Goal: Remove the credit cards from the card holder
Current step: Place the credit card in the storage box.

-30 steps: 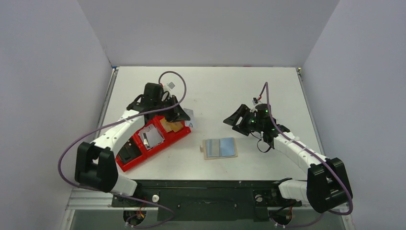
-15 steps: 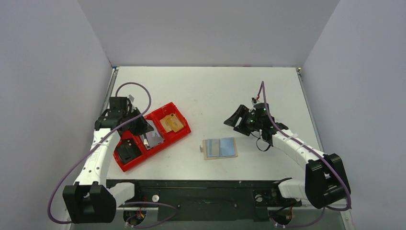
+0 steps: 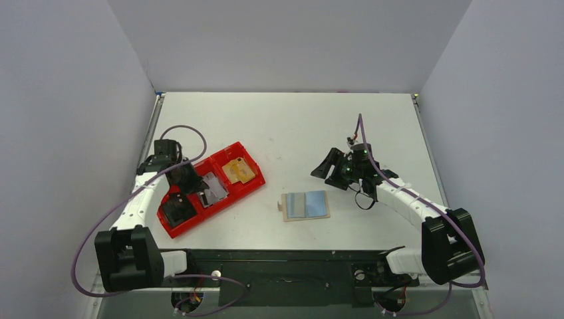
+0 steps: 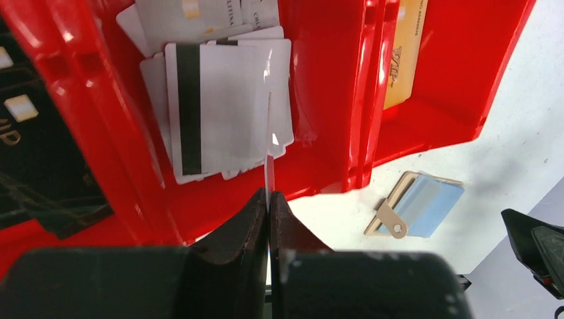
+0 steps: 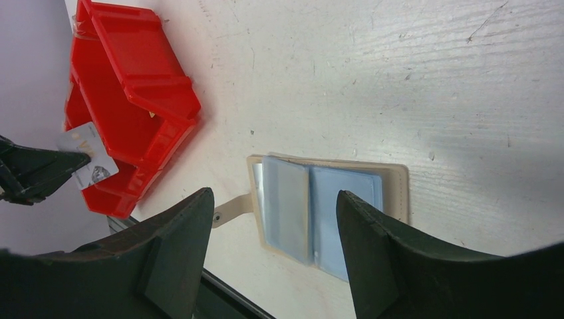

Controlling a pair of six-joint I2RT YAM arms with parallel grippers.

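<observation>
While my left jaws pinch a white card (image 5: pixel 88 157) over the red tray (image 5: pixel 133 73), my right jaws hang wide apart above the open card holder (image 5: pixel 396 193).

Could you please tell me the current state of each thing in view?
left gripper: shut on white card, over red tray.
right gripper: open, empty.
card holder: unfolded flat, light blue pockets inside.
red tray: loose cards lying in its compartments.
</observation>
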